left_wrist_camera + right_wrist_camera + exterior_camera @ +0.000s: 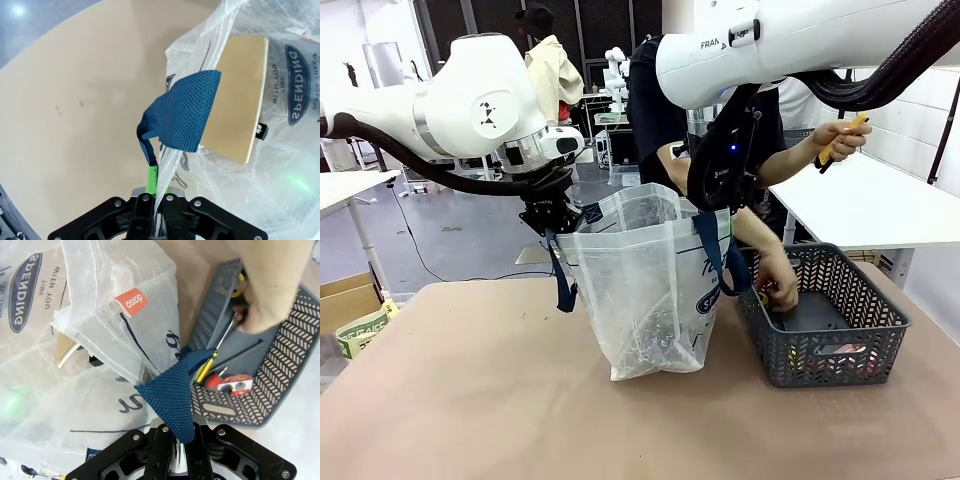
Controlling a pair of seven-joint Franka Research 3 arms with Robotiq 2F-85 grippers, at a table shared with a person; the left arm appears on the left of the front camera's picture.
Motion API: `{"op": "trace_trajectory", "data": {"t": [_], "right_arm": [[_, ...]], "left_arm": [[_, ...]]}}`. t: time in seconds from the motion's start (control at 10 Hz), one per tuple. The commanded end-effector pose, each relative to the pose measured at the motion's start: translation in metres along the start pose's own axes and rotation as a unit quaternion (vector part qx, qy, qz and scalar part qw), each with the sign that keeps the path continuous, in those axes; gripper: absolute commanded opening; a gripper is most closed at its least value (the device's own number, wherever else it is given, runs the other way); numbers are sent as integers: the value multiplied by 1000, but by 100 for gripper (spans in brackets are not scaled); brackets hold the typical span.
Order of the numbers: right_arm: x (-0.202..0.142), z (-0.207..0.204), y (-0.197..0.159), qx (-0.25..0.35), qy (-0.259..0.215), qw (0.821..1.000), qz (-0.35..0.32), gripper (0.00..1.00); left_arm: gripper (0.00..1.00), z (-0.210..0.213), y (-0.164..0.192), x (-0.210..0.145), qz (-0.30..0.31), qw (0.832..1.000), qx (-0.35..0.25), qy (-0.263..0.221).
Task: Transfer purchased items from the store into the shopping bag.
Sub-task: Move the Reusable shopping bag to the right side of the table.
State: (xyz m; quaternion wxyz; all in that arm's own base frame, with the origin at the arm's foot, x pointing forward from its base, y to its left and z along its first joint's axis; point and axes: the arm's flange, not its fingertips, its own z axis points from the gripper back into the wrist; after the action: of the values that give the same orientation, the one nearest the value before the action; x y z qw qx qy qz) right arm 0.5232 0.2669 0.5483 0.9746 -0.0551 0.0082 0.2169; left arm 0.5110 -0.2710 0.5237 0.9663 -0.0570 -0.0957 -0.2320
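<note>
The shopping bag (645, 280) stands upright at the middle of the table, its mouth held wide. My left gripper (556, 222) is shut on its left rim by the navy handle (182, 112); in the left wrist view the gripper (158, 197) pinches plastic and strap together. My right gripper (716, 205) is shut on the right handle (172, 397), as its own wrist view (177, 440) shows. The store (840, 350), a dark grey basket, sits just right of the bag. A person's hand (778, 285) reaches into it. A yellow-handled screwdriver (207, 365) and a red tape dispenser (232, 385) lie in the basket (290, 365).
The person's other hand holds a yellow-handled tool (842, 138) above a white table (880, 205) at the right. A cardboard box (350, 300) stands off the table's left edge. Bare brown tabletop (470, 400) stretches in front of the bag.
</note>
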Motion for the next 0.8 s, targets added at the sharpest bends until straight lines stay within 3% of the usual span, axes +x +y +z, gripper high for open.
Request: {"op": "trace_trajectory", "data": {"t": [0.0, 0.7], "right_arm": [[0, 0, -1, 0, 0, 1000, -1, 0], [0, 0, 0, 0, 0, 1000, 0, 0]], "left_arm": [[0, -1, 3, -4, -31, 1000, -6, -2], [0, -7, 0, -7, -78, 997, -12, 13]]}}
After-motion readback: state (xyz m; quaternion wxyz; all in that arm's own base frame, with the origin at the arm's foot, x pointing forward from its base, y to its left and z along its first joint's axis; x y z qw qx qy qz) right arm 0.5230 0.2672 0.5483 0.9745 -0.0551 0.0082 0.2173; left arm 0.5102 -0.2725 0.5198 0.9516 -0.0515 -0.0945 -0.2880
